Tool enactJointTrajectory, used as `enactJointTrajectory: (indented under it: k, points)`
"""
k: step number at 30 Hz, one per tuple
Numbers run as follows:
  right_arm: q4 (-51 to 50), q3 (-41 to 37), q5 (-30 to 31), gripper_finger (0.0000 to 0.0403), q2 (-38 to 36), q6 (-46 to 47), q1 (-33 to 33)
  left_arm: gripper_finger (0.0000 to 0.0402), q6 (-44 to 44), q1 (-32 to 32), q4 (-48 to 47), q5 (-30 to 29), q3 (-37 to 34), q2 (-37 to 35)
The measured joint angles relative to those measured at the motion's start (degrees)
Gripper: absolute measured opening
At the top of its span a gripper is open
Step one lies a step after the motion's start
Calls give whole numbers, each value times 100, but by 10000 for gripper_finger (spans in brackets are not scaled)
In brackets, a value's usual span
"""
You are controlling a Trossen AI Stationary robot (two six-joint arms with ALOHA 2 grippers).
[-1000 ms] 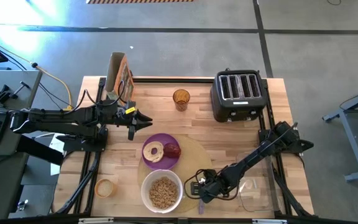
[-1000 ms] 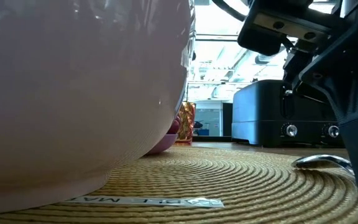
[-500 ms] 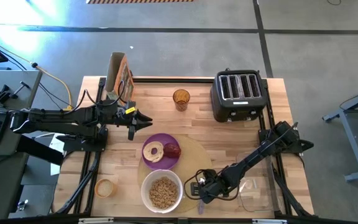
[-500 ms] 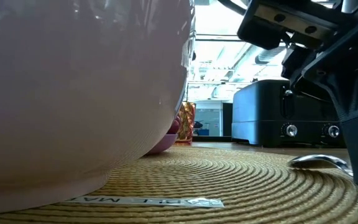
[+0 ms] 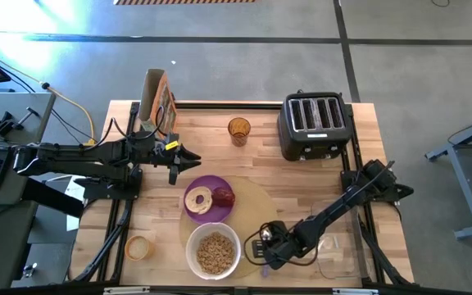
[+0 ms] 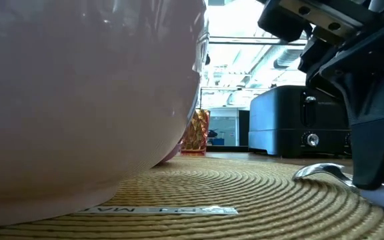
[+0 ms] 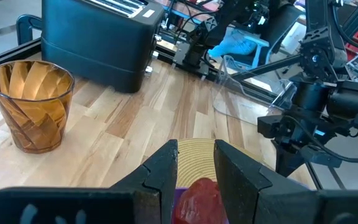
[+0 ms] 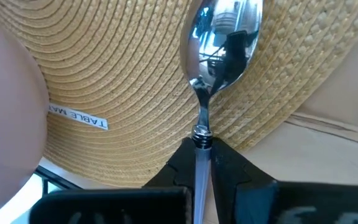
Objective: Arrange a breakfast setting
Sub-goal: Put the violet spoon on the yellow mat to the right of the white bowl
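Shiny small spoon (image 8: 219,43) lies bowl-end on the tan mat (image 8: 123,74), right hand (image 8: 201,163) clamped on its handle, dragged slightly nearer the white bowl (image 5: 213,252) than before.

Black toaster (image 5: 313,124), amber glass (image 5: 238,131) — cereal box (image 5: 157,100) (upright) at table's far edge.
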Motion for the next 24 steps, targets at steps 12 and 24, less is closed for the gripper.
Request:
enactJointTrajectory:
  k: [12,24]
  points:
    - [-5,2,73,6,-7,-15,36,95,0,2,-1,0,0,0]
    - [396,2,421,7,-7,-21,24,95,0,2,1,0,0,0]
